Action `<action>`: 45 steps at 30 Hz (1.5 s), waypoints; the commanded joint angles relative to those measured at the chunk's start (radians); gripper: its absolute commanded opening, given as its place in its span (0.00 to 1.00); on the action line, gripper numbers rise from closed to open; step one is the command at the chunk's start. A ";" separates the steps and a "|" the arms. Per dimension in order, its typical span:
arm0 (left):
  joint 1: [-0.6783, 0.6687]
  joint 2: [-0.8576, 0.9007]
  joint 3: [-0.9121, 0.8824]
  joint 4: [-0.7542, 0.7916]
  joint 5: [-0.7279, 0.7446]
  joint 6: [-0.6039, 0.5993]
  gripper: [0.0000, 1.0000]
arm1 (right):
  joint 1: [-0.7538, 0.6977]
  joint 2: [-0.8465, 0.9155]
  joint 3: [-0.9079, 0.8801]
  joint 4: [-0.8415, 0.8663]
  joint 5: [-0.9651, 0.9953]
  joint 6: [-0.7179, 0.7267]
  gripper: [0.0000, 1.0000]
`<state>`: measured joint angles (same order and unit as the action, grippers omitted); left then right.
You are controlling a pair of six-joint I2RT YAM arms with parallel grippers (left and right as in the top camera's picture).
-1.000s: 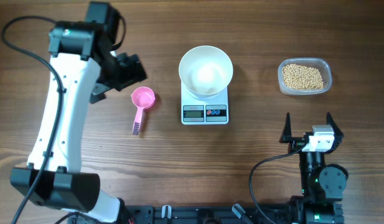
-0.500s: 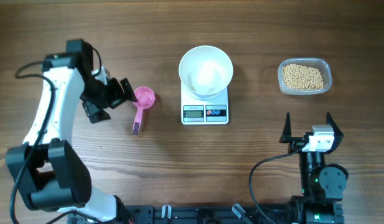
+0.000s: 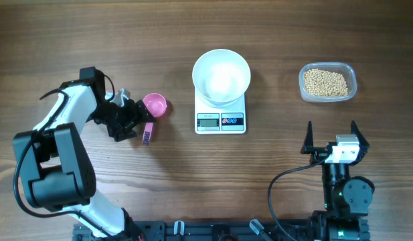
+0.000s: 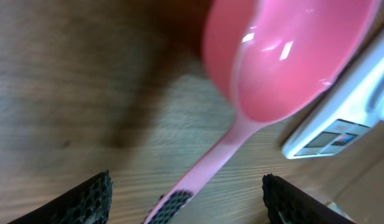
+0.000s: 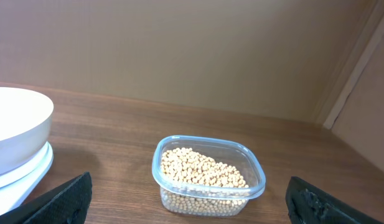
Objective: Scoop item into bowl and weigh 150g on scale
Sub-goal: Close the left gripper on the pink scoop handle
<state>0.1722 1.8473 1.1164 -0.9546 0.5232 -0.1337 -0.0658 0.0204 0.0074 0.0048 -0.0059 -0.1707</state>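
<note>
The pink scoop lies on the table left of the scale, handle pointing toward the front. My left gripper is low over that handle. It is open, with a finger on each side and a gap to the handle. The white bowl stands empty on the scale. The beans fill a clear tub at the right. My right gripper rests open near the front edge, facing the tub, with nothing between its fingers.
The scale's display and buttons face the front edge, close to the right of the scoop. The bowl's rim shows at the left of the right wrist view. A wall rises behind the table's far edge.
My left arm has swung down and toward the front, bringing its gripper from beside the scoop's cup onto the handle. Its jaws have narrowed slightly. The right arm has not moved.
</note>
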 commanded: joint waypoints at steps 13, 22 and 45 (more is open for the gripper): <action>0.003 0.072 -0.002 0.101 0.116 0.105 0.72 | 0.008 -0.002 -0.002 0.002 0.013 -0.011 1.00; -0.010 0.074 -0.003 0.107 0.174 0.130 0.65 | 0.008 -0.002 -0.002 0.002 0.013 -0.011 1.00; -0.010 0.095 -0.004 0.107 0.146 0.153 0.47 | 0.008 -0.002 -0.002 0.002 0.013 -0.010 1.00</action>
<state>0.1684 1.9305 1.1164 -0.8505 0.6670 -0.0017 -0.0658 0.0204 0.0074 0.0048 -0.0059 -0.1707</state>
